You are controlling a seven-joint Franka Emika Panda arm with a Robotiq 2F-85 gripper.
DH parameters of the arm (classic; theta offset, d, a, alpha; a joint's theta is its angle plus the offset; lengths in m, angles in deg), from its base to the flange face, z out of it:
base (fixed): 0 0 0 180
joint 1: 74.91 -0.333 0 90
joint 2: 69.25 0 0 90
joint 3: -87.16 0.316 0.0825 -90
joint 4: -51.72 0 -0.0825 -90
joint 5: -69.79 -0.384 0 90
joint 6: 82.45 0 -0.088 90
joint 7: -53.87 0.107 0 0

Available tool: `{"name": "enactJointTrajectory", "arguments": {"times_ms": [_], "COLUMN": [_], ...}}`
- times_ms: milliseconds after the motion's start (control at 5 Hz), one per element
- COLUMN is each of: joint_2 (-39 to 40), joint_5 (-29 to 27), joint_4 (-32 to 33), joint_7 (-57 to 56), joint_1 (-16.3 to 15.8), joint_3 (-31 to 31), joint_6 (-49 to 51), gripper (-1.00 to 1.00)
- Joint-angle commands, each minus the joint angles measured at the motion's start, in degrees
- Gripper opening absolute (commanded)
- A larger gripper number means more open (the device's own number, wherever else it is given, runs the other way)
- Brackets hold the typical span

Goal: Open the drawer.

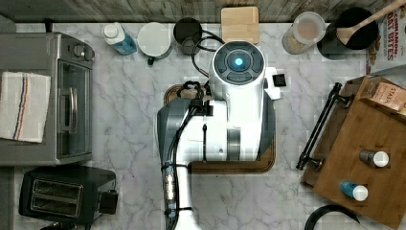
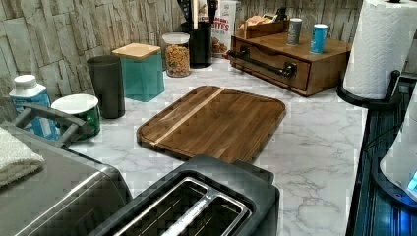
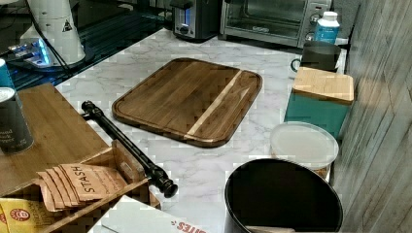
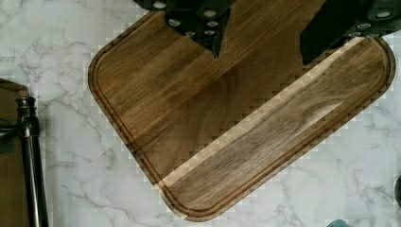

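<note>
Arm (image 1: 230,120) covers most of wooden tray (image 1: 268,165) in top view. Gripper (image 4: 260,40) cut off by wrist picture's edge, fingertips alone showing over tray. Drawer (image 2: 275,64) handle (image 4: 30,165) cut off beside tray, wrist view.

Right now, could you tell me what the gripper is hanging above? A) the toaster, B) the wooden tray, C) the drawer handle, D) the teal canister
B: in the wrist view the open gripper hangs over the wooden tray, with nothing between its fingers, while the drawer handle lies off to one side on the marble counter's edge of the picture.
</note>
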Motion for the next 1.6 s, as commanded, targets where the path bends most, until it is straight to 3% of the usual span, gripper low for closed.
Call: {"name": "enactJointTrajectory", "arguments": {"times_ms": [200, 600, 1000, 1600], "joint_2": [0.0, 2.3, 9.9, 9.6], "joint_5": [0.1, 2.9, 3.3, 6.9], "joint_4": [0.1, 0.8, -6.7, -1.2], "joint_7": [-0.1, -9.1, -20.4, -25.0], "joint_1": [0.0, 4.1, 8.4, 12.2], "joint_3": [0.0, -3.2, -7.9, -11.5], "joint_6": [0.0, -4.0, -3.1, -16.2], "gripper": [1.0, 1.0, 1.0, 1.0]}}
